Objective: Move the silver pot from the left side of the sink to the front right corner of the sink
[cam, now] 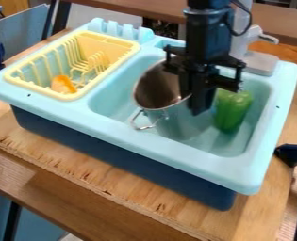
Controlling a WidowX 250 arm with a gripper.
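Pot (181,124) tilted in sink (157,145), rim @ pincer (196,101).

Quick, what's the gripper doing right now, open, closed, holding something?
Gripper: closed on the rim of the tilted metal pot, holding it.

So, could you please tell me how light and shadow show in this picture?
Camera view: light and dark patches inside the metal pot; a paler sheen atop the green pepper; the black claw so dark that its parts blend together.
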